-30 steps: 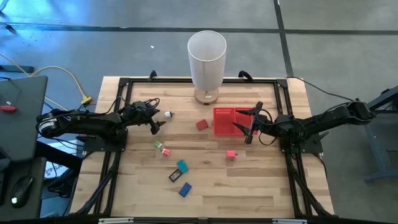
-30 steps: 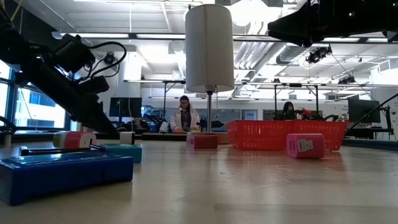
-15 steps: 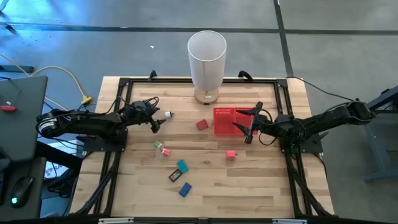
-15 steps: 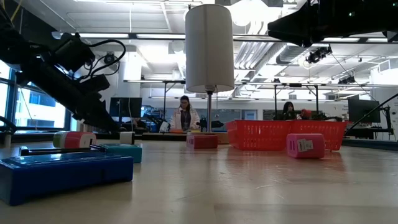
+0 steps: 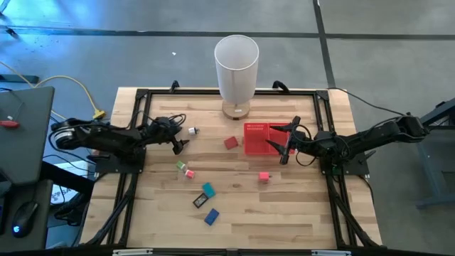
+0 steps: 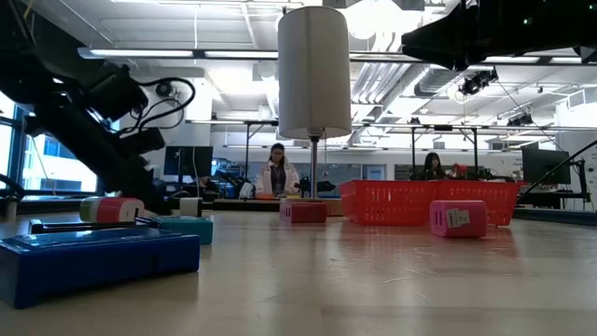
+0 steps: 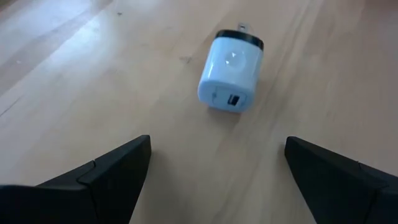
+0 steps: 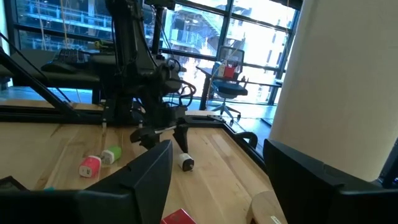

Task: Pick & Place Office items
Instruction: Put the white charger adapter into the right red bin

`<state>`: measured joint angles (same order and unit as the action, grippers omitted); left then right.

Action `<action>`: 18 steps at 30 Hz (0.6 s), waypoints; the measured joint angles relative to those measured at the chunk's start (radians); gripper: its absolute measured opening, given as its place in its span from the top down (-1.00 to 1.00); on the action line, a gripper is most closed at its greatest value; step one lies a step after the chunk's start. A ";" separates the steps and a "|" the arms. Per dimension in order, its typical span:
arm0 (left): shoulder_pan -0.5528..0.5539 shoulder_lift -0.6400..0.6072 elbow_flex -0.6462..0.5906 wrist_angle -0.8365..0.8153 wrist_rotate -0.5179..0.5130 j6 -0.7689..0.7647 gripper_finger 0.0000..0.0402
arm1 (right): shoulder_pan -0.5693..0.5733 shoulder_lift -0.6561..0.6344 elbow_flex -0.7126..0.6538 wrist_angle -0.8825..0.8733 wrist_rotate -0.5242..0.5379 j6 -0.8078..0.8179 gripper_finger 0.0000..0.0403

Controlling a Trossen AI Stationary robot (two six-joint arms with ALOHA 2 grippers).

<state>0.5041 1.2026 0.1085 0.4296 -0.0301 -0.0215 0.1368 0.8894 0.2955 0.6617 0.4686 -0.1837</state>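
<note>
While the left pincer (image 5: 178, 143) hovers low at about nine o'clock on the desk (image 5: 284, 213), its fingers spread apart and empty, a small white charger (image 5: 193, 131) lies on its side just ahead of them, toward the tall white cylinder (image 5: 236, 67). Seen from the left wrist, the white charger (image 7: 231, 71) rests on bare wood between and beyond the two dark fingertips (image 7: 115, 165), not touching either.

Other office items lie scattered: a red block (image 5: 230, 143) near the centre, a pink and green pair (image 5: 185, 168) toward seven o'clock, a pink piece (image 5: 264, 176), a teal piece (image 5: 207, 189), a black piece (image 5: 199, 202) and a blue piece (image 5: 212, 217) toward six o'clock.

At three o'clock the right pincer (image 5: 286, 146) waits, partly open and holding nothing, over the red tray (image 5: 256, 130).

Risk, as a judgement: the charger is rounded and lies at an angle, so one finger meeting it first could push or roll it away rather than clamp it.
</note>
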 joint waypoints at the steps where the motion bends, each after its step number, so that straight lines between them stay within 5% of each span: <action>1: 0.000 0.020 0.000 0.022 -0.001 -0.001 -0.81 | 0.000 0.000 0.000 0.000 0.000 0.000 -0.19; 18: 0.000 0.382 0.002 0.440 0.003 0.005 -0.81 | 0.000 0.000 -0.001 -0.008 0.000 0.007 -0.19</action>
<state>0.5041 1.5848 0.1104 0.8696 -0.0273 -0.0162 0.1368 0.8898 0.2947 0.6537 0.4686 -0.1768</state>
